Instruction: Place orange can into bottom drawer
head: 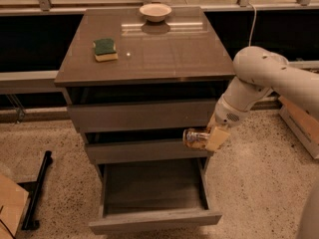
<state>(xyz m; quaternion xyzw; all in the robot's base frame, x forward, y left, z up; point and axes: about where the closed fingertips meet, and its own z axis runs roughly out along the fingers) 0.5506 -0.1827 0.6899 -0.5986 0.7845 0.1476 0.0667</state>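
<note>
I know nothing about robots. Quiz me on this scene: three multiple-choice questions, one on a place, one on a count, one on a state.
1. Where is the small shiny orange-gold can?
A) on the floor
B) in the robot's tool, by the middle drawer's right end
C) on a shelf

2. How many drawers has the grey-brown cabinet?
A) one
B) five
C) three

3. The wide bottom drawer is:
A) pulled open
B) shut
C) missing

Answers: 1 B, the tool grips the can there. 2 C, three fronts are stacked. 3 A, its inside shows.
</note>
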